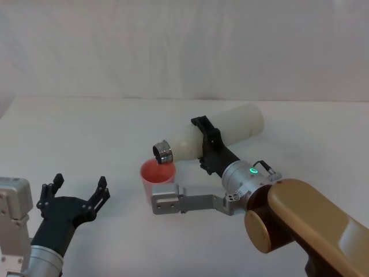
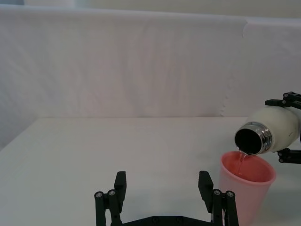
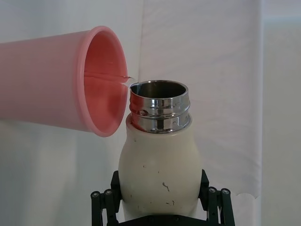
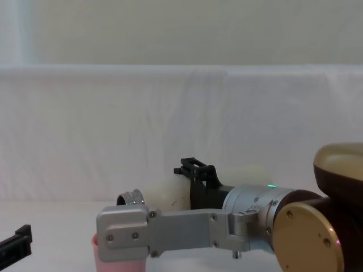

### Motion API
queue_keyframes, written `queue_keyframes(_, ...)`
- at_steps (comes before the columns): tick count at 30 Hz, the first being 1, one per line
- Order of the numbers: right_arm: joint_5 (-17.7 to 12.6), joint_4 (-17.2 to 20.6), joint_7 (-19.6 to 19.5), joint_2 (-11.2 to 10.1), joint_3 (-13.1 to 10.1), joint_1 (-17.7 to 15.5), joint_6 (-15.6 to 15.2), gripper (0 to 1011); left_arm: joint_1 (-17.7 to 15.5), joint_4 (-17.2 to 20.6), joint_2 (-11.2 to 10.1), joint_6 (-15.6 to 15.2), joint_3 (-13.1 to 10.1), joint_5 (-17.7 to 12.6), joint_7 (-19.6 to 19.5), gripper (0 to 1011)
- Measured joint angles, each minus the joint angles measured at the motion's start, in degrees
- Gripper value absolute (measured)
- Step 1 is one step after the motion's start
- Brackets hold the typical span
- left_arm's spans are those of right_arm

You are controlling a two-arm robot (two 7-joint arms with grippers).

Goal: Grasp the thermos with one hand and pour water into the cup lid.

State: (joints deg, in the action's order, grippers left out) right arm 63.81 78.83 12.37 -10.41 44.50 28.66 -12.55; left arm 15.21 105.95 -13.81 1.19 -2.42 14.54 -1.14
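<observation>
White table (image 1: 86, 133), white cloth backdrop (image 1: 184, 46) behind it. In the chest view the right arm's grey link (image 4: 170, 232) crosses in front of the cup lid (image 4: 116, 258) and hides most of it. Right gripper (image 1: 209, 147) near table centre, fingers clamped around the mid-body of the thermos (image 1: 222, 134), one on each side. Thermos held tipped just past level, base up and to the right, steel neck (image 1: 162, 152) down and left, mouth just over the cup lid's rim. Body cream-white, matte, a few small dark specks on it in the right wrist view; neck shiny, threaded. Thin stream of water (image 2: 241, 162) runs from the mouth into the cup lid. Cup lid salmon-pink, upright on the table. Left gripper (image 1: 78, 193) low at near left, well apart from the cup lid, fingers spread wide, holding nothing.
</observation>
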Motion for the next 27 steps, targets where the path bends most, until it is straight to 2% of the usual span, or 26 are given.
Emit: queue_keyframes(27, 0.04, 0.36, -0.09, -0.27, -0.15, -0.29, -0.14, 960, 0.00, 0.00, 0.00, 0.00, 0.00, 0.00, 0.00, 1001)
